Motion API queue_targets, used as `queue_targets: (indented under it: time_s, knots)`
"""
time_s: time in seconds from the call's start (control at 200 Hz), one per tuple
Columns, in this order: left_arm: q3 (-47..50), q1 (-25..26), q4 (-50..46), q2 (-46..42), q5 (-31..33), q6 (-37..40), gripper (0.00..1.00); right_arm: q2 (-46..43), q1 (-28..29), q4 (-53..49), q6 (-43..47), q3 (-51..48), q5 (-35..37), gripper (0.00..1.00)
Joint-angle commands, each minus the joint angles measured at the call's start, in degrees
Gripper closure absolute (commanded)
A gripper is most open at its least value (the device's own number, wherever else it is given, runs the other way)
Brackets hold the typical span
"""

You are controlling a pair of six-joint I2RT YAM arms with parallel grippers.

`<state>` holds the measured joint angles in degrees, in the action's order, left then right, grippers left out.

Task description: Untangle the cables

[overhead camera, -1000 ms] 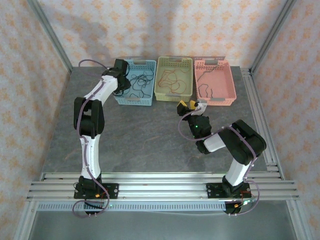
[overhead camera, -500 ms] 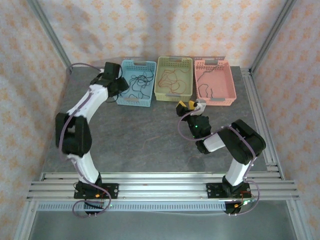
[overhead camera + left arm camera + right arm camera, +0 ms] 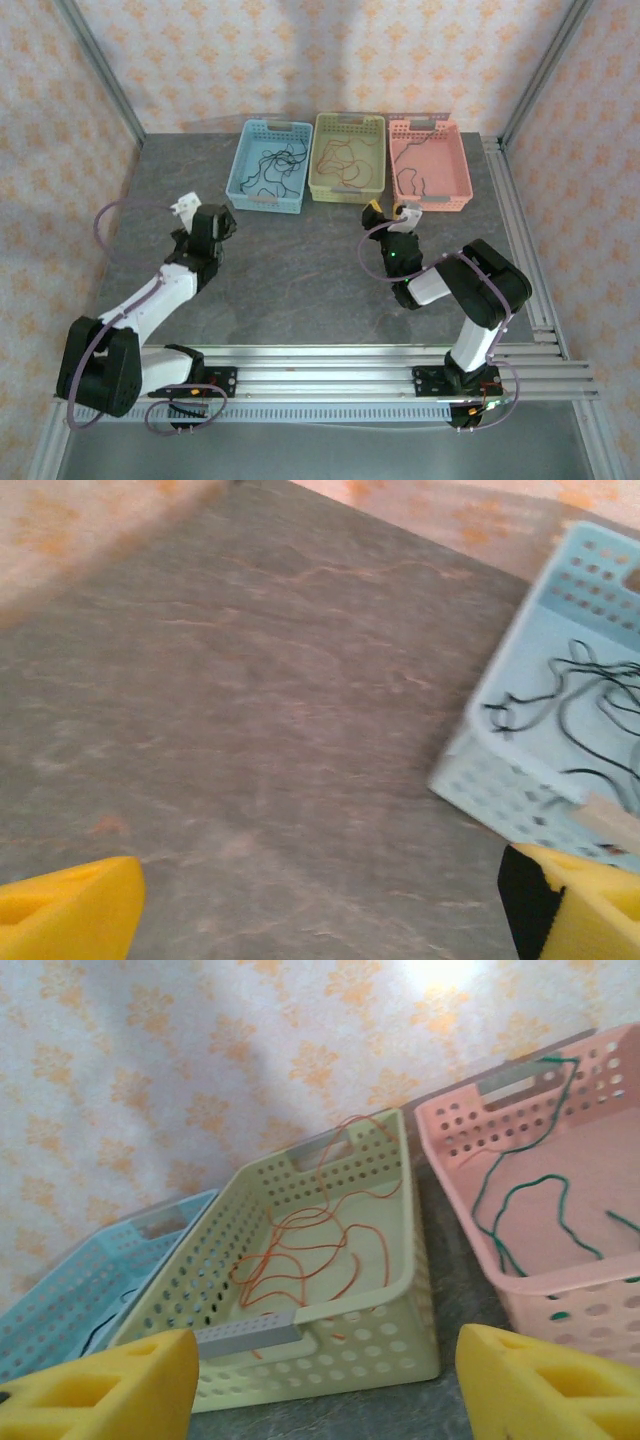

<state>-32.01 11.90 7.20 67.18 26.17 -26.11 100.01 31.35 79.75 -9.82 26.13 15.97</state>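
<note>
The cables lie sorted in three baskets at the back of the table. Black cables [image 3: 272,166] [image 3: 585,695] are in the blue basket [image 3: 243,185] [image 3: 520,780]. Orange cables [image 3: 340,158] [image 3: 310,1240] are in the yellow-green basket [image 3: 348,190] [image 3: 360,1305]. Green cables [image 3: 412,182] [image 3: 520,1200] are in the pink basket [image 3: 455,175] [image 3: 570,1300]. My left gripper [image 3: 212,226] [image 3: 320,920] hovers open over bare table, left of and in front of the blue basket. My right gripper [image 3: 388,210] [image 3: 325,1390] is open and empty, just in front of the yellow-green basket.
The grey stone-patterned tabletop [image 3: 290,270] stretches between the arms and the baskets. An aluminium rail [image 3: 320,365] runs along the near edge, and frame posts stand at the back corners. Patterned walls enclose the cell.
My left arm has drawn back from the blue basket to the near left of the table and risen a little. The right arm has barely moved.
</note>
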Motion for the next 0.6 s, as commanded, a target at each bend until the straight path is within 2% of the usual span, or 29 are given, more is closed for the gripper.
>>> queue_targets:
  time_s: [0.0,0.055,0.115,0.165,0.23,0.395,0.525,0.596]
  knots:
    - [7.4,-1.0,20.5,-0.9,10.1,9.6,0.04,-2.2,0.4,0.8,1.6,-1.5,5.5,0.31]
    - [5.4,-2.6,15.3,-1.7,4.5,12.3,0.06,-3.2,1.4,0.6,4.9,-1.8,7.4,0.3]
    - [4.3,-2.6,14.0,-1.6,5.0,15.4,0.06,-3.2,2.6,-0.5,9.4,-1.0,11.2,0.27]
    - [5.8,-3.1,16.8,-1.6,6.5,16.9,0.07,-3.8,2.7,-0.8,12.3,-0.8,13.2,0.26]
    - [8.5,-4.5,21.1,-1.7,4.0,20.4,0.07,-6.5,2.7,-3.1,14.2,-1.3,15.3,0.25]
    - [10.9,-5.6,25.5,1.2,0.3,23.2,0.09,-16.2,2.7,-18.7,15.6,-2.0,18.3,0.26]
    - [9.2,-7.2,26.2,5.1,-2.5,22.7,0.11,-21.0,2.4,-19.5,19.3,-5.2,23.0,0.26]
    - [9.7,-7.5,29.7,7.0,-4.9,22.5,0.12,-23.7,2.2,-19.8,20.4,-6.9,22.8,0.26]
